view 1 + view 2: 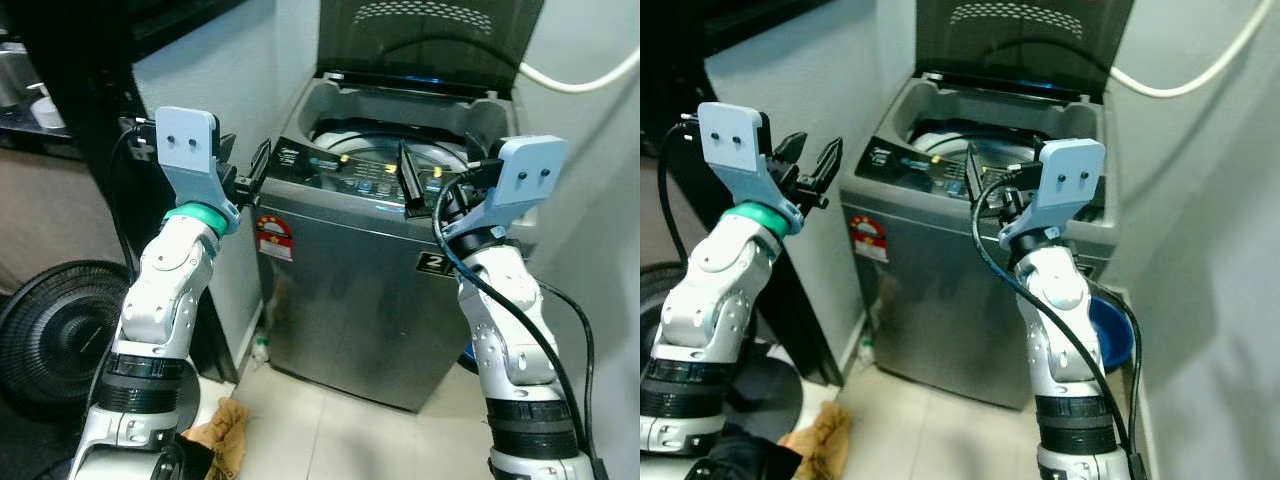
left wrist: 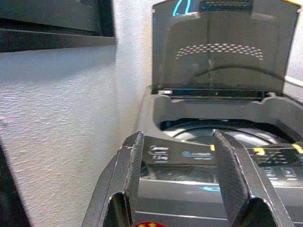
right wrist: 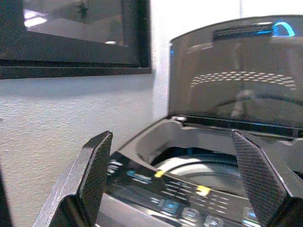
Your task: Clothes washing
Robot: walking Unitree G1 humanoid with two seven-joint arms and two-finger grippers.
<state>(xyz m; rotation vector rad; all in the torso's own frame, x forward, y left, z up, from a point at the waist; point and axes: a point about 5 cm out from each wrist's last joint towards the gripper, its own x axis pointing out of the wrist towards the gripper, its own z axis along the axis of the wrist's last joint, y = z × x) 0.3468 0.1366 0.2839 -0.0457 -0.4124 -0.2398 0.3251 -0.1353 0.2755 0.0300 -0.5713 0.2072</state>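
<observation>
Left eye: washing machine (image 1: 385, 290) sits dead ahead, lid (image 1: 430, 40) up, drum open; both arms are raised at its front edge and neither carries anything. Your left end effector (image 1: 245, 175) is spread, just off the washer's left front corner; the right end effector (image 1: 420, 180) hovers over the control panel (image 1: 375, 180). The only fabric I can spot is a tan cloth (image 1: 222, 432) and a dark one on the floor (image 1: 330, 430) by your left leg, so reaching into the drum now probably loads nothing. Right eye: a blue basin (image 1: 1110, 335) is wedged between washer and wall, right elbow near it; swing wide and you may knock it. Left wrist: fingers (image 2: 127, 179) moderately apart, lined up on the panel edge; drive forward and you hit the housing. Right wrist: fingers (image 3: 92, 175) wide, buttons (image 3: 187, 210) right below; dip and you could trigger a cycle by accident.
</observation>
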